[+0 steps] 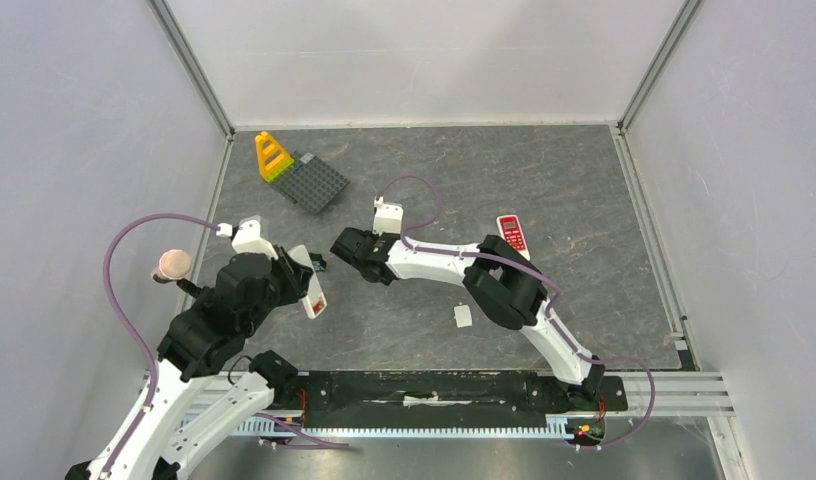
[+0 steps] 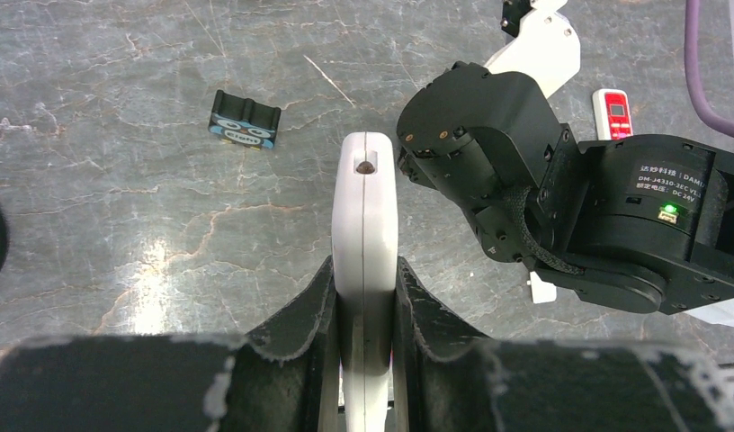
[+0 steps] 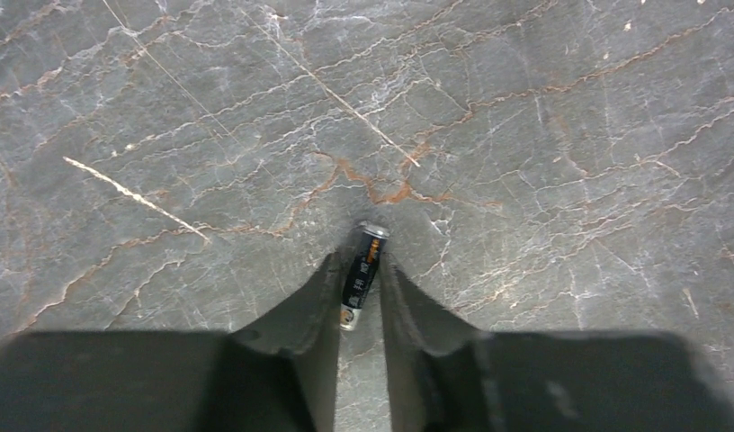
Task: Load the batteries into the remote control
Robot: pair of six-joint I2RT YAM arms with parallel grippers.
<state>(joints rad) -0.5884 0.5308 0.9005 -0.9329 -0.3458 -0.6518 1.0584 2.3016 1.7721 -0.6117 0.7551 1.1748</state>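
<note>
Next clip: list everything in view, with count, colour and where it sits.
white remote: one, white, clamped edge-on in the left gripper
battery: one, dark with orange print, between the right gripper fingers
red remote: one, red, on the table, right of centre
black block: one, black with a blue label, on the table by the white remote
white piece: one, white, on the table by the right arm's elbow
grey plate: one, grey, far left of the table
yellow bricks: one stack, yellow, at the plate's far end
pink ball: one, pinkish, left edge
left gripper: one, black, shut on the white remote
right gripper: one, black, shut on the battery
</note>
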